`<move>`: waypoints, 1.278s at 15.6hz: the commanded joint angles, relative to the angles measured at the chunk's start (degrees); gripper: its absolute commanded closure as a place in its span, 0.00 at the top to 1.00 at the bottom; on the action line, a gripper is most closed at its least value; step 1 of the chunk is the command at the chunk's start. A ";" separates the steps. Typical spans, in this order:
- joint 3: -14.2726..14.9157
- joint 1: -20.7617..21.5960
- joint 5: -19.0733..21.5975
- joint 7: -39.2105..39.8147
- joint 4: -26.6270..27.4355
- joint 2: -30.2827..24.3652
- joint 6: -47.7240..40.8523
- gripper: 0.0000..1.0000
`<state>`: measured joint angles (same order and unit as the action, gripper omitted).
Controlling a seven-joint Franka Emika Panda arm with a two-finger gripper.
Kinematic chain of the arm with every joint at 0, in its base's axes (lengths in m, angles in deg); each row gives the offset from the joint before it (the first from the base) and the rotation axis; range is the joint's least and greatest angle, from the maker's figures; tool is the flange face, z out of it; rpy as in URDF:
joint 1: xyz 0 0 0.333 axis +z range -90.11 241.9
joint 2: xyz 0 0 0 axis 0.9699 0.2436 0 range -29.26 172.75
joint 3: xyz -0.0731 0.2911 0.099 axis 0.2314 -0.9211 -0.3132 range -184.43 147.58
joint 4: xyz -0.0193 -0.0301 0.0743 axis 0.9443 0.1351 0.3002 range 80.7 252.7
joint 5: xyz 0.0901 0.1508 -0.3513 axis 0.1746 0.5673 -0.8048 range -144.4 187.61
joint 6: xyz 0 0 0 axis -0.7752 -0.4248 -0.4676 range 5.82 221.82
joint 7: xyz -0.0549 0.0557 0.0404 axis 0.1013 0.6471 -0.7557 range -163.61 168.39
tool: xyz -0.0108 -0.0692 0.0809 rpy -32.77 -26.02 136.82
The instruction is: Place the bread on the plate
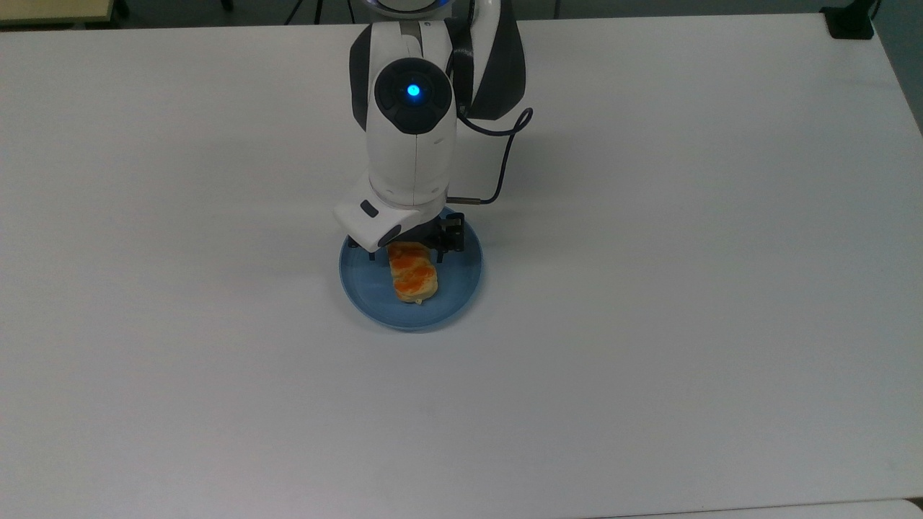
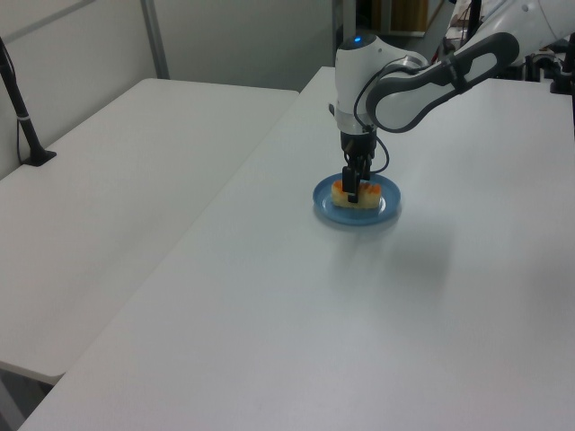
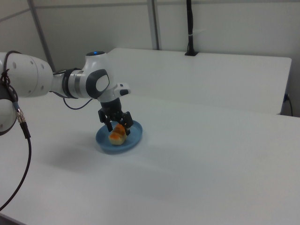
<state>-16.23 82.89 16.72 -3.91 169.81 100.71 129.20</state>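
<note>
White arm [image 1: 411,158], blue light [image 1: 413,91], black cable [image 1: 505,155].

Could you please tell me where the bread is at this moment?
The bread lies inside the blue plate near the middle of the white table in the top view, between the open fingers of the gripper.

Even, bright overhead light (soft shadows) on the table [image 1: 649,288], slightly hazy.

No legible text, labels, brand marks, numbers or signs in any of the three views. My arm housing reads as plain white and dark grey, and I find no lettering on it.
</note>
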 commanded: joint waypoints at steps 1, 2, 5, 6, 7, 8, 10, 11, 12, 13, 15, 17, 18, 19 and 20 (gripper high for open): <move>0.35 0.31 -1.09 -1.44 0.23 -1.89 0.40 1.00; 0.35 0.22 -1.09 -1.44 -0.12 -2.42 -0.12 1.00; 0.53 0.22 -1.09 -1.26 -2.14 -4.26 -5.03 1.00; 0.61 0.22 -1.09 -1.00 -2.49 -5.23 -6.70 1.00; 0.61 0.30 -1.09 -1.08 -2.58 -6.28 -7.85 1.00; 0.61 0.39 -1.09 -1.00 -2.58 -7.95 -9.95 1.00; 0.61 0.57 -1.09 -1.00 -2.58 -10.58 -12.85 1.00; 0.61 0.66 -1.09 -1.00 -2.67 -12.17 -14.61 1.00; 0.44 0.66 -1.09 -1.00 -2.58 -13.83 -16.80 1.00; 0.35 0.74 -1.09 -0.91 -2.67 -15.33 -18.83 1.00; 0.26 0.83 -1.09 -0.73 -2.50 -18.32 -21.38 1.00; 0.26 0.66 -0.92 -0.64 -2.49 -21.04 -24.89 1.00; 0.26 0.48 -0.48 -0.64 -2.49 -22.45 -26.48 1.00; 0.26 0.22 -0.22 -0.56 -2.23 -23.77 -27.36 1.00; 0.26 0.13 -0.04 -0.38 -1.80 -25.26 -27.81 1.00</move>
<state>-16.13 82.95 16.70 -3.91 165.39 80.57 103.66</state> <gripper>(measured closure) 0.000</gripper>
